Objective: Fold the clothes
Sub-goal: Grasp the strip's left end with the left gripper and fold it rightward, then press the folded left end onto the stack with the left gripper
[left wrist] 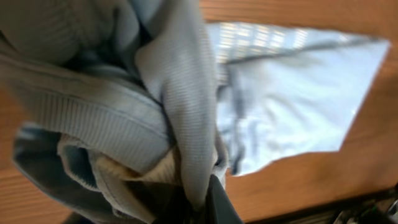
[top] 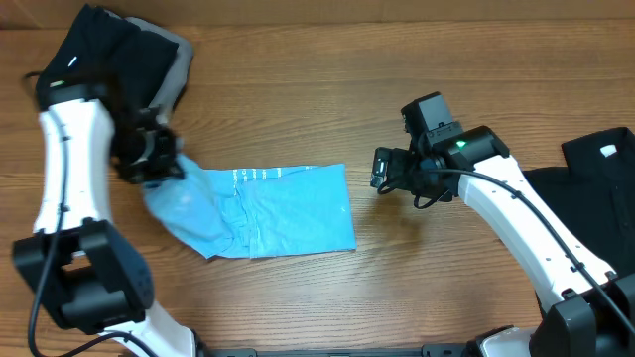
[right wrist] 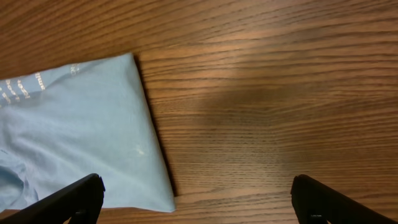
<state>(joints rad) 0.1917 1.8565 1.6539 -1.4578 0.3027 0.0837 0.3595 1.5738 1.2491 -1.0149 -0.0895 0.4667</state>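
The folding looks roughly half done. The light blue T-shirt (top: 288, 208) lies in the middle of the counter (top: 446, 59). Its right part is flattened into a tidy, narrow rectangle with straight edges, which suggests at least one fold has been made. Its left end is not flat: it is gathered into a bunch and raised off the wood, so that end has yet to be laid over or smoothed.

A black garment (top: 585, 188) lies spread at the right edge of the counter, partly under the right arm, with a white label (top: 607, 151) showing. It does not look folded. A dark heap of cloth (top: 109, 50) with a grey edge sits at the far left corner; whether it is folded cannot be told.

The left end effector (top: 151, 159) is closed on the bunched left end of the T-shirt, and its wrist view is filled with ribbed collar and blue cloth pinched in the grip. The right end effector (top: 382, 171) has its fingers wide apart and holds nothing. It hovers just beside the shirt's right edge without touching it. Small pale lettering (top: 253, 174) runs along the shirt's far edge.

The counter is smooth brown wood grain. Nothing of the room beyond it shows.
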